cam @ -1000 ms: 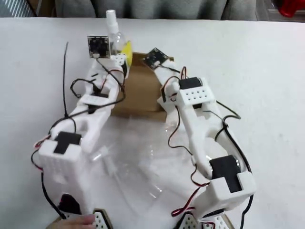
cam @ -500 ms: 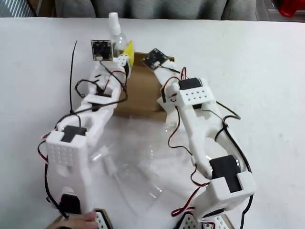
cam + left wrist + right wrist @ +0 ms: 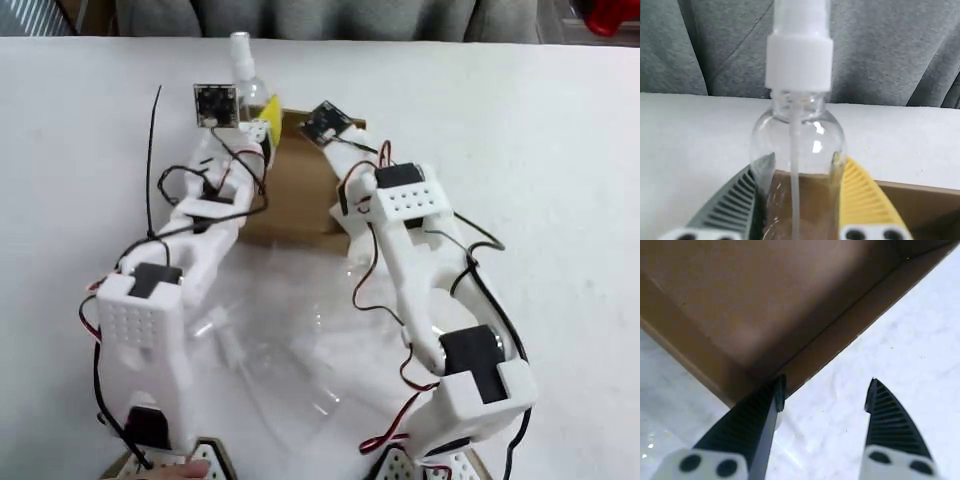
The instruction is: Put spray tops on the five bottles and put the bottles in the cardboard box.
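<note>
High view first: the left arm (image 3: pixel 200 215) is stretched out to the far side of the cardboard box (image 3: pixel 295 195). Its left gripper (image 3: pixel 258 118) is clamped on a clear bottle (image 3: pixel 246 82) that already has its white spray top (image 3: pixel 239 43) on. Compared with a second ago the arm has barely moved. The bottle has kept pretty much the same tilt, right by the far rim of the box and not inside it. The right arm (image 3: pixel 410 210) hasn't budged, with its wrist over the box's right side. There's clear plastic stuff lying on the table (image 3: pixel 560 130) between the arm bases, probably the remaining bottles, but I can't count them.

Left wrist view: the bottle sits squeezed between the grey and yellow jaws, with the dip tube running down the middle. The box's edge peeks in just behind the yellow jaw.

Right wrist view: the right gripper (image 3: pixel 825 390) is spread wide with nothing in it, hanging above a corner of the box, half over the box floor and half over the table.

My read is that this capped bottle is being lined up for the drop. It still needs to come back over the opening and go down, so nothing is boxed yet as far as I can see.
</note>
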